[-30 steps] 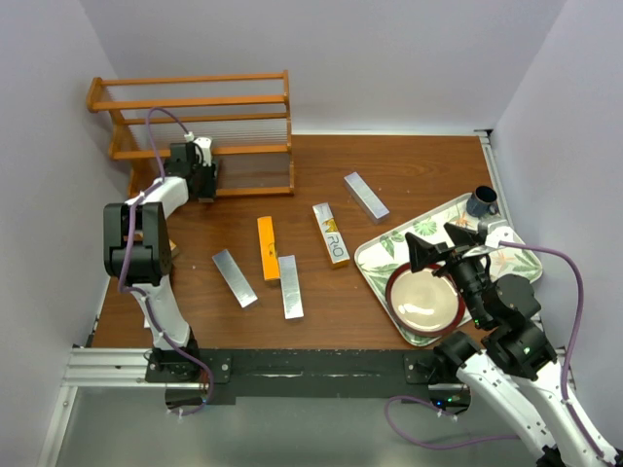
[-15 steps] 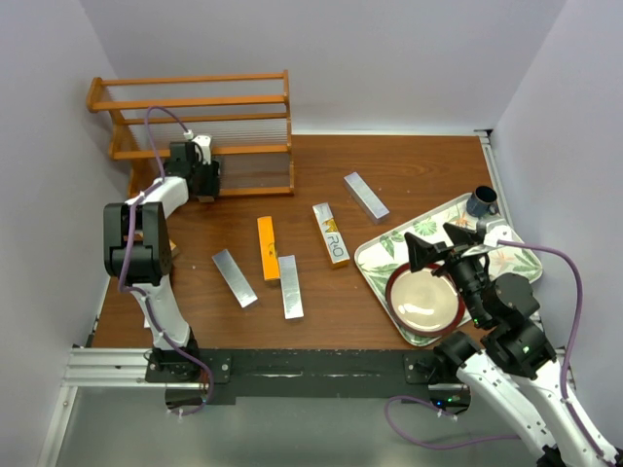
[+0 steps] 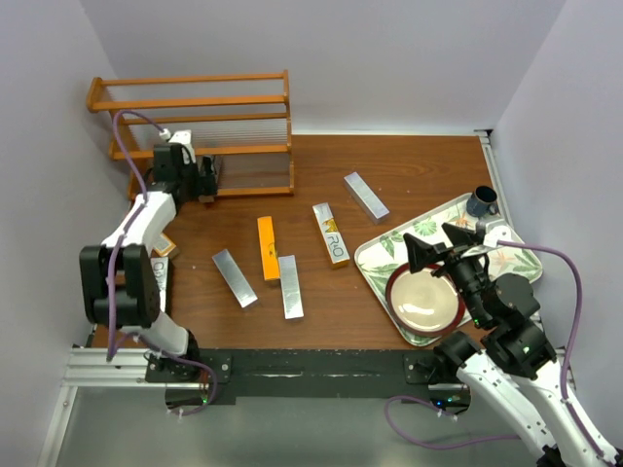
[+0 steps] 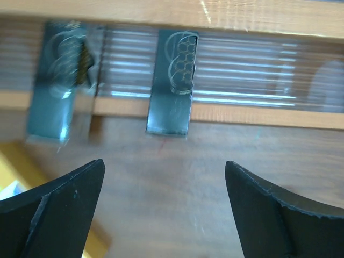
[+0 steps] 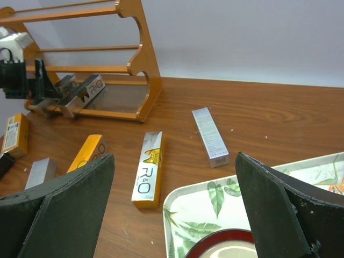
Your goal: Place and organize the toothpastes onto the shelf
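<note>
I am working over a brown wooden table [image 3: 419,165] boxed in by pale lavender walls [image 3: 389,58]. The shelf [image 3: 195,100] stands in the far left corner. On the right lies a leaf-patterned tray [image 3: 382,249] holding a red-rimmed bowl [image 3: 425,300], with a dark mug [image 3: 482,202] at its far corner.

My left claw [image 4: 164,164] is spread wide with nothing between its fingers, and it faces the shelf's lowest tier. 2 dark cartons lie across that tier, their near ends poking past the front rail. The honeycomb-print carton [image 4: 172,80] sits straight ahead of the gap, clear of both fingers. The second dark carton [image 4: 56,86] is beside it to the left, too blurred in my wrist view to read.

5 cartons lie loose on the open table, well apart from that claw: the far silver carton [image 3: 365,196], the gold-and-white carton [image 3: 330,233], the orange carton [image 3: 267,249], the middle silver carton [image 3: 290,286] and the left silver carton [image 3: 235,277]. A yellow carton [image 5: 15,134] lies by the left edge.

My right claw [image 5: 174,156] is also spread and empty, hanging over the tray. The gold-and-white carton is the nearest one to it.
</note>
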Robot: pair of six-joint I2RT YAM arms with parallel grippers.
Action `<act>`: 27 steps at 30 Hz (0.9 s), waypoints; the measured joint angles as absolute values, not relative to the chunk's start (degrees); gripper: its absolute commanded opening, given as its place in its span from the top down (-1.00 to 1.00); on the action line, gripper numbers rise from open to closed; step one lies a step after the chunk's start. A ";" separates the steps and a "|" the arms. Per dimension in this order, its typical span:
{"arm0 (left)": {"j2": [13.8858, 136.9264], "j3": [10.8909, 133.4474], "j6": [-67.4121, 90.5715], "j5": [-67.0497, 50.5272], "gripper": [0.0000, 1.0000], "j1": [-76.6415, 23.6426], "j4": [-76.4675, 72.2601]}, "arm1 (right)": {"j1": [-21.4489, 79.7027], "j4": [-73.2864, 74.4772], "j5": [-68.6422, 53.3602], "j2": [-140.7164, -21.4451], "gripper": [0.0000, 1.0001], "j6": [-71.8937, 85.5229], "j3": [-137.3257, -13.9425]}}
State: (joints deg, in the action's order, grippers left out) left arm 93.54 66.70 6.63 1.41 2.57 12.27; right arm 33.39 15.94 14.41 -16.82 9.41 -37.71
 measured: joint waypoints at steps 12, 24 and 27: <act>73.03 55.61 16.97 11.16 -1.00 2.57 25.23 | 33.39 15.88 13.76 -15.40 -0.97 9.43 -37.71; 69.08 44.25 24.93 22.59 -0.99 6.94 34.37 | 33.39 15.88 12.62 -15.51 -0.97 9.52 -37.71; 69.89 43.31 24.93 22.17 -1.00 10.74 33.98 | 33.39 15.90 12.47 -16.05 -0.97 9.52 -37.71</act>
